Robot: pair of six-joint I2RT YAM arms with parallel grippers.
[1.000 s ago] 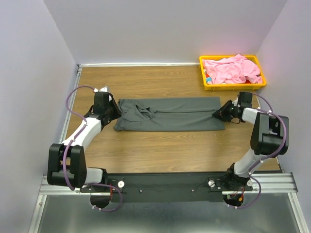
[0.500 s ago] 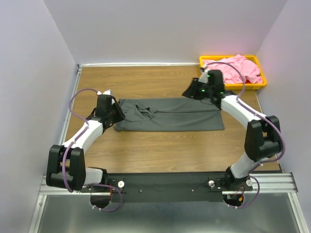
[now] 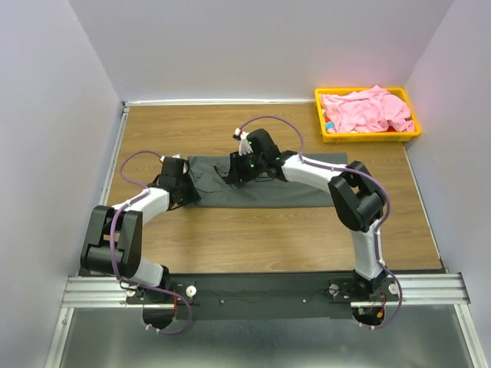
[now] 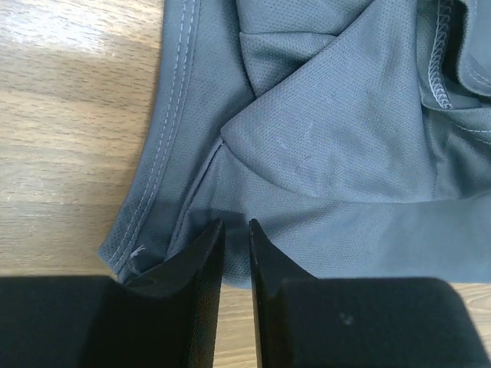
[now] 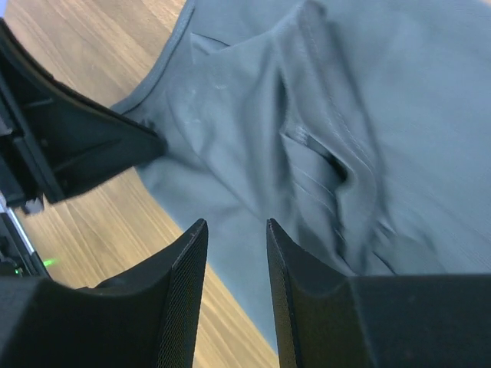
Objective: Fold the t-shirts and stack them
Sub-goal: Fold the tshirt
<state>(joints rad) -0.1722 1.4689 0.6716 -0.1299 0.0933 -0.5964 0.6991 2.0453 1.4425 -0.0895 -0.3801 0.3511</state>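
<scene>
One grey t-shirt (image 3: 307,190), one pink t-shirt (image 3: 367,111), one yellow tray (image 3: 370,139), one table (image 3: 268,234)

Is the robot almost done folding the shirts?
Not yet. The grey t-shirt lies on the table folded into a long strip, so it's partly done. The left claw sits at its left end and the right claw hovers over its left half, likely for the next fold. The pink t-shirt lies crumpled in the yellow tray, and nothing is stacked.

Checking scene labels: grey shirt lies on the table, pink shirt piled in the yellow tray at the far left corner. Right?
Not quite. The yellow tray with the pink shirt sits at the far right corner, as the top external view shows. The grey shirt does lie on the table.
</scene>
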